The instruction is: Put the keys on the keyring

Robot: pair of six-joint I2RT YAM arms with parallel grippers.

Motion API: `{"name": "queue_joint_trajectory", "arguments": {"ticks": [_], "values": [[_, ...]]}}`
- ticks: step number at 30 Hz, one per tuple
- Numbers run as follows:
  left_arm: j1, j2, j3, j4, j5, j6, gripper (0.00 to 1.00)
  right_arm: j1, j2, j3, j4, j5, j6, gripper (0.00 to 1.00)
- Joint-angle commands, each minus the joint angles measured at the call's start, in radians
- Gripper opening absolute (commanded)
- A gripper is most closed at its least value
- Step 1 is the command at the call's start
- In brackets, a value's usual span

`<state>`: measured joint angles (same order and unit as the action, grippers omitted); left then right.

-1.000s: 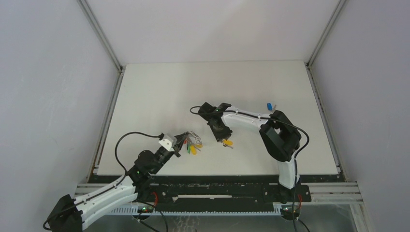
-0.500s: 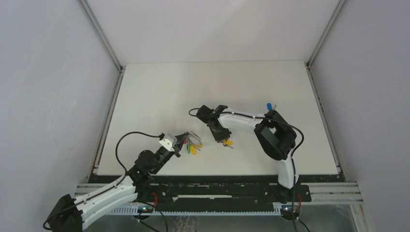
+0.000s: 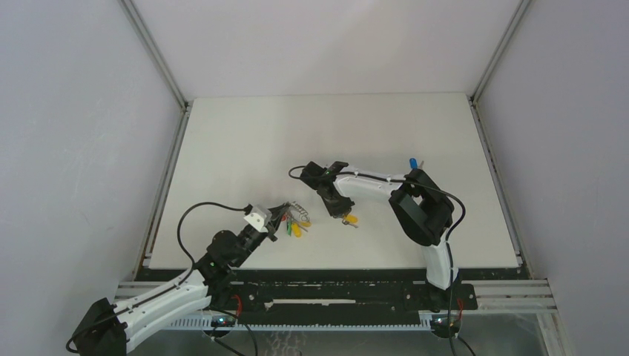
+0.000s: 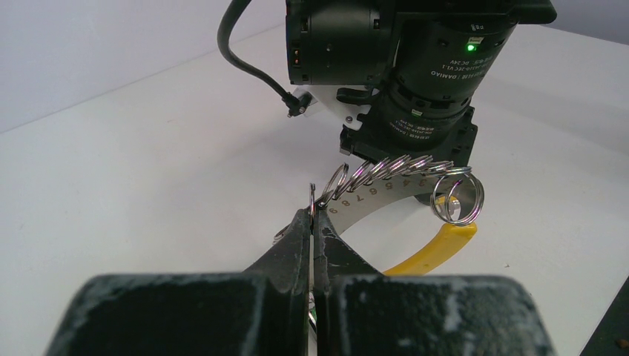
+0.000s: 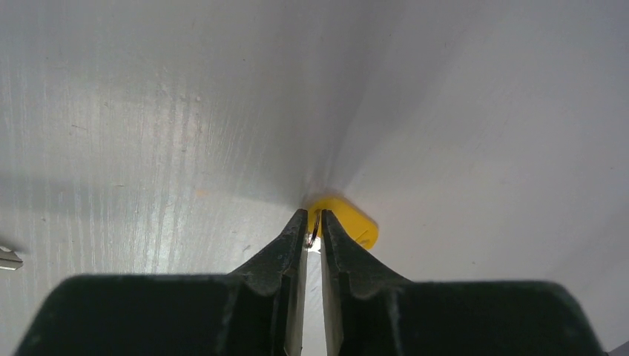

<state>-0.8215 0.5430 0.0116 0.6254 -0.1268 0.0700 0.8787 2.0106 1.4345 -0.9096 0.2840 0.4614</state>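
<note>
The keyring [image 3: 297, 217] lies left of centre with yellow, green and red capped keys. My left gripper [image 3: 280, 216] is shut on one of its small silver rings [image 4: 312, 202]. The left wrist view shows a row of linked rings [image 4: 389, 169], a numbered metal tag and a yellow cap [image 4: 436, 247]. The yellow-orange key [image 3: 351, 219] lies just right of the keyring. My right gripper [image 3: 343, 215] points down at it. In the right wrist view my right gripper [image 5: 313, 221] is still slightly open, closing at the yellow cap [image 5: 348, 220]. The blue key [image 3: 412, 162] lies alone at the far right.
The right arm's wrist body [image 4: 400, 74] stands close behind the keyring in the left wrist view. A silver metal tip [image 5: 6, 257] shows at the left edge of the right wrist view. White walls with metal corner posts [image 3: 152, 52] surround the table.
The right arm's elbow has shifted a little to the left while its gripper stayed over the yellow-orange key. The left arm and the keyring have not moved.
</note>
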Motion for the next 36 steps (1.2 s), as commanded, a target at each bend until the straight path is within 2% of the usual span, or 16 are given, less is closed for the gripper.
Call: {"name": "queue_joint_trajectory", "arguments": {"ticks": [1, 8, 11, 17, 24, 25, 27, 30, 36], "values": [[-0.001, -0.006, -0.014, 0.062, 0.008, -0.01, 0.0, 0.008, -0.02, 0.034, -0.005, 0.027, 0.019, 0.09], [-0.001, -0.008, -0.013, 0.062, 0.013, -0.009, 0.0, 0.005, -0.059, 0.016, -0.007, 0.006, 0.004, 0.0], [-0.001, -0.008, -0.012, 0.062, 0.024, -0.007, 0.0, -0.002, -0.111, -0.016, 0.027, -0.053, -0.03, 0.0], [-0.001, -0.01, -0.007, 0.054, 0.058, 0.002, 0.0, -0.016, -0.292, -0.149, 0.198, -0.084, -0.18, 0.0], [-0.001, 0.011, 0.018, 0.054, 0.104, 0.025, 0.0, -0.053, -0.487, -0.319, 0.398, -0.211, -0.359, 0.0], [-0.001, 0.011, 0.019, 0.054, 0.101, 0.026, 0.0, -0.05, -0.484, -0.322, 0.402, -0.244, -0.394, 0.0], [-0.001, 0.013, 0.019, 0.054, 0.1, 0.029, 0.0, -0.046, -0.446, -0.3, 0.362, -0.195, -0.397, 0.0], [-0.001, 0.015, 0.021, 0.047, 0.1, 0.029, 0.0, -0.056, -0.377, -0.263, 0.301, -0.326, -0.389, 0.0], [-0.001, 0.013, 0.022, 0.025, 0.097, 0.028, 0.0, 0.002, -0.253, -0.24, 0.274, -0.206, -0.408, 0.0]]}}
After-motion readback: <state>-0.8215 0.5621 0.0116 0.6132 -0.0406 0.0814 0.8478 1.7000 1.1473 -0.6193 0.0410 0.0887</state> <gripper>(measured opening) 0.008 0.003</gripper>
